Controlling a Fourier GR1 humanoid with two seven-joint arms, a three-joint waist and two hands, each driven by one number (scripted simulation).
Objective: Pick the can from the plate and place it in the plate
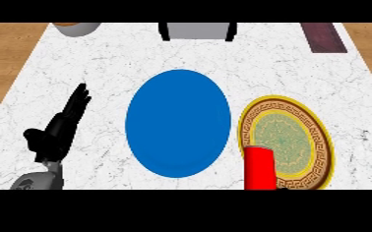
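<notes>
My right hand holds a red can [259, 168] up in front of the near left edge of an ornate gold-rimmed plate [312, 128] with a green centre, at the lower right of the head view. A plain blue plate [178, 123] lies at the middle of the white marble counter, just left of the ornate one. My left hand [59, 128] rests at the lower left with its fingers straight, pointing away from me, well left of the blue plate and holding nothing. My right hand barely shows at the bottom edge.
A grey bowl [77, 28] sits at the far left corner. A grey box with black sides [198, 31] stands at the back centre. A dark maroon board [324, 37] lies at the back right. Wooden floor shows beyond both counter sides.
</notes>
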